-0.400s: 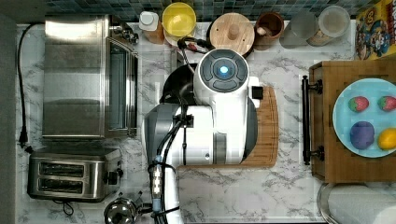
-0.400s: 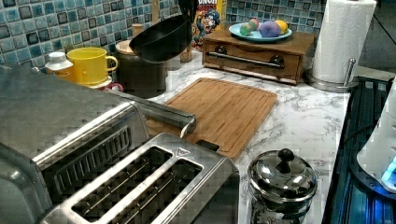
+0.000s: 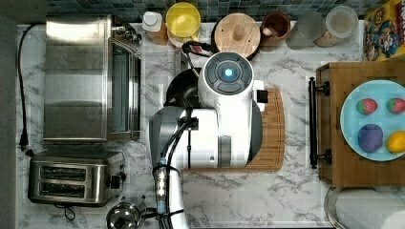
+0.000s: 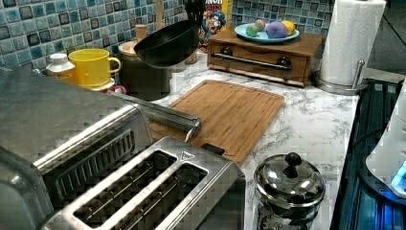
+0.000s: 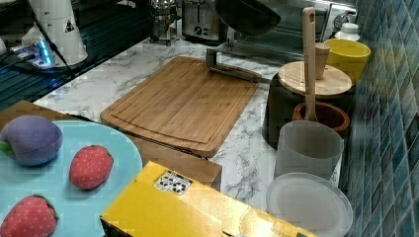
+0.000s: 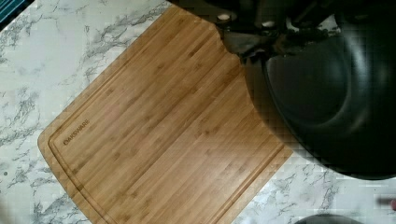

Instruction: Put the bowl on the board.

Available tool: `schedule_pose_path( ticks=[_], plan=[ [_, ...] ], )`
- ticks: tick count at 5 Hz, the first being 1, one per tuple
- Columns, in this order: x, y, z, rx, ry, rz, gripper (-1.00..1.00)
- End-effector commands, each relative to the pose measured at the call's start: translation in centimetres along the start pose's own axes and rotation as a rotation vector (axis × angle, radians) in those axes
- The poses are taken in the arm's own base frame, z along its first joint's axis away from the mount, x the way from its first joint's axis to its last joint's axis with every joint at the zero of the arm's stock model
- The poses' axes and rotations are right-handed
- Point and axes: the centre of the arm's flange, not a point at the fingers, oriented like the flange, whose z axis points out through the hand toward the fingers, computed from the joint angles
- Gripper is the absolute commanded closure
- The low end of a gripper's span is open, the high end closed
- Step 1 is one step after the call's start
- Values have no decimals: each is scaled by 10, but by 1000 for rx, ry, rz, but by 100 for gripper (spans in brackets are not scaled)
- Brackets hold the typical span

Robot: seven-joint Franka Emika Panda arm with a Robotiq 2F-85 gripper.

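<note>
Bowl [image 4: 167, 42]: black, airborne and tilted, rim pinched at the claw [image 6: 243, 32], fingers clamped on it, above the board's [image 4: 230, 115] corner nearest the black pot [image 4: 143, 76].
Risk: a rim-only hold may let it swing or slip; a tilted release could set it rocking off the board's edge.
The left view shows its height above the board; the top view hides most of it under the arm [image 3: 224, 114].

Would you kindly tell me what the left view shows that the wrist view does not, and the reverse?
Left view alone: the bowl raised and tilted in the air above the counter, the yellow cup, the toaster and the paper towel roll. Wrist view alone: a brand mark printed near one corner of the board. Both share the black bowl and the bare board on the marble counter.
</note>
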Motion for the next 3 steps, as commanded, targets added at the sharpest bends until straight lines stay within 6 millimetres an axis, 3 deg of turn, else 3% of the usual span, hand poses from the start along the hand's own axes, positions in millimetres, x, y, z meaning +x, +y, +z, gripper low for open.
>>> schedule_pose_path(
  ticks=[1, 3],
  plan=[
    [12, 76, 16, 119, 102, 254, 100],
    [30, 110, 39, 93, 100, 403, 100]
  ],
)
